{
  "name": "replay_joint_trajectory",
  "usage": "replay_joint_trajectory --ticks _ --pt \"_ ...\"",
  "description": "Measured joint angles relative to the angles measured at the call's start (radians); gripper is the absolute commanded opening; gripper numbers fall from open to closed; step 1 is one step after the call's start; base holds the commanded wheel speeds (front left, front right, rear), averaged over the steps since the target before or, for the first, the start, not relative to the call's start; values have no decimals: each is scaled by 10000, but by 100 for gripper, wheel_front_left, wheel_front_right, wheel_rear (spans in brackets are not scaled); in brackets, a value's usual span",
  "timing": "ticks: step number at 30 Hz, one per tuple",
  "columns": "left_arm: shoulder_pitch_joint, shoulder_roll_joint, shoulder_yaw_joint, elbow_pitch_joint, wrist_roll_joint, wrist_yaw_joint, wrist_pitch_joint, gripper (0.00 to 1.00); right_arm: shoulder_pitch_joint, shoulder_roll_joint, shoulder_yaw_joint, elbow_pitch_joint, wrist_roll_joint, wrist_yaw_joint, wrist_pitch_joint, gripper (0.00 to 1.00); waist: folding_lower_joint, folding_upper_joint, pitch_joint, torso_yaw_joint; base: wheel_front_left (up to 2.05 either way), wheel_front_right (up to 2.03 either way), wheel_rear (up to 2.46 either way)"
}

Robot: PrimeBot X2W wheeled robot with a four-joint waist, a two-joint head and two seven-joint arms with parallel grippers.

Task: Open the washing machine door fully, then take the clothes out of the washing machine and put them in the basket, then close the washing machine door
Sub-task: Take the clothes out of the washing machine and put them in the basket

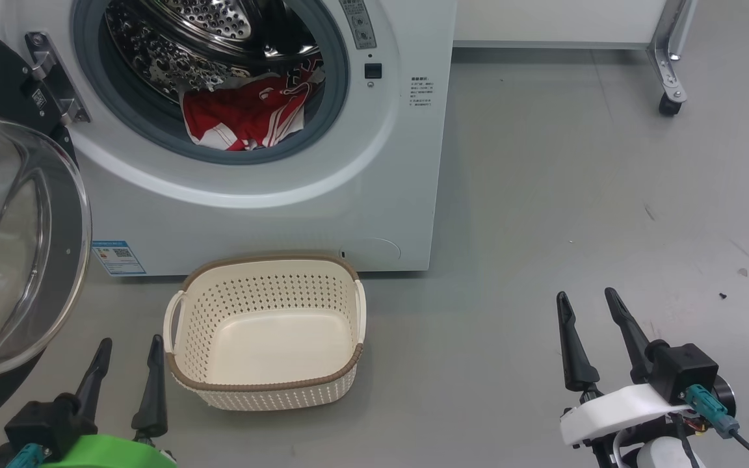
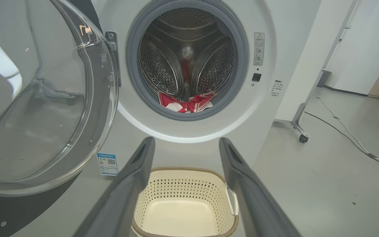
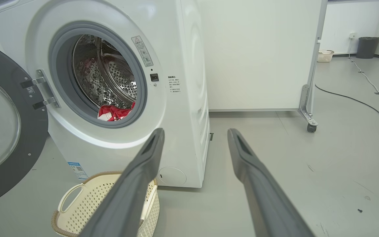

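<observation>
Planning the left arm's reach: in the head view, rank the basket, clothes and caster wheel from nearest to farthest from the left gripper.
1. basket, right beside left gripper
2. clothes, ahead in the washing machine
3. caster wheel, far right

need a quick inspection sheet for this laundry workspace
surface: grey floor, lightly scuffed
job's things: washing machine door swung open to the left; clothes lying in the drum of the washing machine; basket empty, on the floor in front of the machine
clutter: small dark speck on the floor
grippers: left gripper open, holding nothing; right gripper open, holding nothing
cables: dark cable trailing across the floor
surroundings: white wheeled panel beside the machine; dark bin by the far wall
</observation>
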Motion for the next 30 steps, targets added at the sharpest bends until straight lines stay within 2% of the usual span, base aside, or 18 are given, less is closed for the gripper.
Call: replay_joint_trajectory --ticks 15,30 --pt "2 -6 -4 -77 -109 -4 0 100 0 4 2 4 0 2 0 100 0 0 39 21 37 -39 2" --pt "7 13 -35 -79 -109 -6 0 100 0 8 75 38 0 19 0 100 0 0 -61 71 87 -90 2"
